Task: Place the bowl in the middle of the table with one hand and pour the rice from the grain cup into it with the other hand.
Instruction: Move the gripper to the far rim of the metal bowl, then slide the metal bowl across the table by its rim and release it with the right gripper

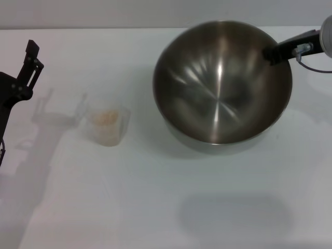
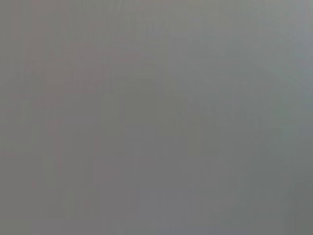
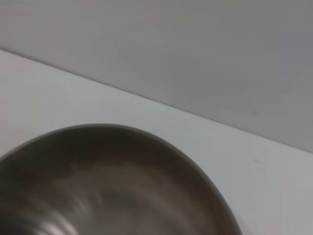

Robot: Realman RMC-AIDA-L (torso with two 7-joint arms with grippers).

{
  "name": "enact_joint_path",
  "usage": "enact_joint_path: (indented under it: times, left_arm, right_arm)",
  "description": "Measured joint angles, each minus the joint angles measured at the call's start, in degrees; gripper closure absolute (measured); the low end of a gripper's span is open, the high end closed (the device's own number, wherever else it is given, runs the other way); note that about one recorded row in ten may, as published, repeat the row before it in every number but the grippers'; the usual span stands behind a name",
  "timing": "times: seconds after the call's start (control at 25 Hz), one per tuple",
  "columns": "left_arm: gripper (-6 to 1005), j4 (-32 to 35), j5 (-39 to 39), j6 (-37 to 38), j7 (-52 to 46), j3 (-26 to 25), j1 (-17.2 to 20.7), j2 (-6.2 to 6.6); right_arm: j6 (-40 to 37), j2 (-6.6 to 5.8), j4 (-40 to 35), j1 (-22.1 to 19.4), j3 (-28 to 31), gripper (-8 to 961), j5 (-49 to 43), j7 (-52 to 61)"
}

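The steel bowl [image 1: 222, 83] stands on the white table [image 1: 155, 197], its shadow on the tabletop nearer me. My right gripper [image 1: 271, 53] is shut on the bowl's far right rim. The bowl's inside is empty; it also fills the low part of the right wrist view [image 3: 112, 186]. The clear grain cup [image 1: 107, 123] stands on the table left of the bowl, with a small heap of rice [image 1: 106, 118] inside. My left gripper [image 1: 30, 65] is at the table's left edge, well left of the cup and apart from it. The left wrist view shows only plain grey.
A grey wall [image 3: 195, 49] runs behind the table's far edge [image 1: 104, 28]. The left arm's shadow [image 1: 46, 116] falls on the table between the left gripper and the cup.
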Motion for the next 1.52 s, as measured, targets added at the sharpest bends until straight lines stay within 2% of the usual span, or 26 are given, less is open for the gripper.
enact_joint_path:
  times: [0.32, 0.84, 1.04, 1.36, 1.52]
  left_arm:
    - [167, -0.18, 0.00, 0.22, 0.00, 0.09, -0.08, 0.00]
    - [174, -0.25, 0.00, 0.47, 0.00, 0.25, -0.07, 0.00]
    - [275, -0.17, 0.00, 0.50, 0.04, 0.27, -0.04, -0.02]
    - [338, -0.17, 0.00, 0.89, 0.07, 0.60, 0.01, -0.08]
    - [338, -0.24, 0.01, 1.65, 0.09, 1.05, 0.07, -0.09]
  right_arm:
    - [0.94, -0.03, -0.55, -1.67, -0.69, 953, 7.85, -3.60]
    - [1.30, -0.07, 6.16, -1.85, -2.46, 953, 12.38, -6.44]
    - [1.50, -0.07, 7.33, -1.63, -2.68, 952, 12.50, -6.46]
    - [1.59, -0.07, 8.45, -1.12, -5.08, 953, 12.62, -6.55]
    - [1.73, -0.06, 8.74, -1.00, -5.13, 953, 12.54, -6.56]
